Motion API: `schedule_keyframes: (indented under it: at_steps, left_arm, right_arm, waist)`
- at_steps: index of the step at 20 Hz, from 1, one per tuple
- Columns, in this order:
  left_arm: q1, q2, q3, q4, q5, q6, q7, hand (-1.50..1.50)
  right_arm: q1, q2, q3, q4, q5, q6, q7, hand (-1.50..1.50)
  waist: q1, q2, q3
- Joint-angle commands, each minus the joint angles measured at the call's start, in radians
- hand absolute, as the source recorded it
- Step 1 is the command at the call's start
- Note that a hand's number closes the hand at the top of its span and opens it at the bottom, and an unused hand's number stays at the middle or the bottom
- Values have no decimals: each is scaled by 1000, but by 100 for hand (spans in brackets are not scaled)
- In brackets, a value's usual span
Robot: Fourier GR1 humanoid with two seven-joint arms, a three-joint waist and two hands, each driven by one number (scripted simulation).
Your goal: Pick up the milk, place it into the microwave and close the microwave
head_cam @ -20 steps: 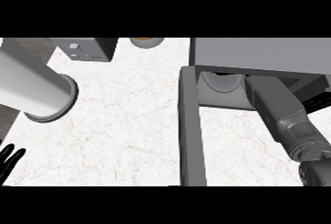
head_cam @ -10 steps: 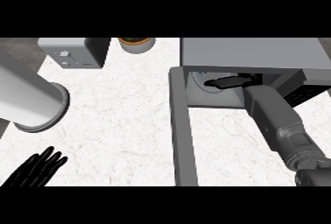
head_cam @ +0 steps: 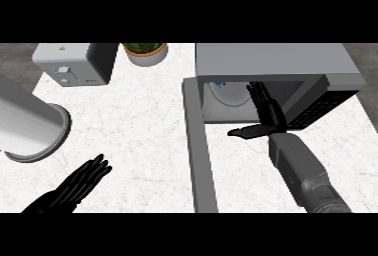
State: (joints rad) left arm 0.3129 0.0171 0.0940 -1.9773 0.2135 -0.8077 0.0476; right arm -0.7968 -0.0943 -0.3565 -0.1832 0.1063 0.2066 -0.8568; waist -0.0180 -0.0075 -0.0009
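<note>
The right hand (head_cam: 267, 114) reaches with straight fingers into the open grey microwave (head_cam: 273, 62) beside the white milk carton (head_cam: 230, 93); the left hand (head_cam: 77, 185) rests open-fingered over the white marble tabletop (head_cam: 140, 130).

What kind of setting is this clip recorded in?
Most likely a home kitchen counter: a microwave with its door open, a toaster and a potted plant stand on the white marble-look top.

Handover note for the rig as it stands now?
Right robot hand: open, straight fingers reaching into the microwave opening, holding nothing.
Left robot hand: open, low left over the counter.
Milk: inside the microwave, at the left of the cavity.
Door: wide open.
Done: milk placed.
Left: withdraw the right hand, close the door.
</note>
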Motion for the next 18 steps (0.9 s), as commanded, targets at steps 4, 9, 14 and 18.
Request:
schedule_keyframes:
  at_steps: [4,9,14,18]
  left_arm:
    - [-140,-17,-37,122,-111,53,-37,150]
    - [-146,-17,-112,131,-211,109,-57,150]
    - [-223,-17,-174,245,-343,142,-113,150]
    - [-264,4,-200,315,-406,142,-201,150]
  right_arm:
    - [219,-3,69,-101,32,1,-30,-150]
    - [390,-51,93,-229,23,56,-48,-150]
    - [552,-77,97,-383,-11,99,-53,-150]
    - [711,-146,89,-545,-62,179,-39,-150]
  waist:
    - [-35,-7,-2]
    - [-40,-10,-3]
    - [-57,-9,-5]
    - [-47,-5,-5]
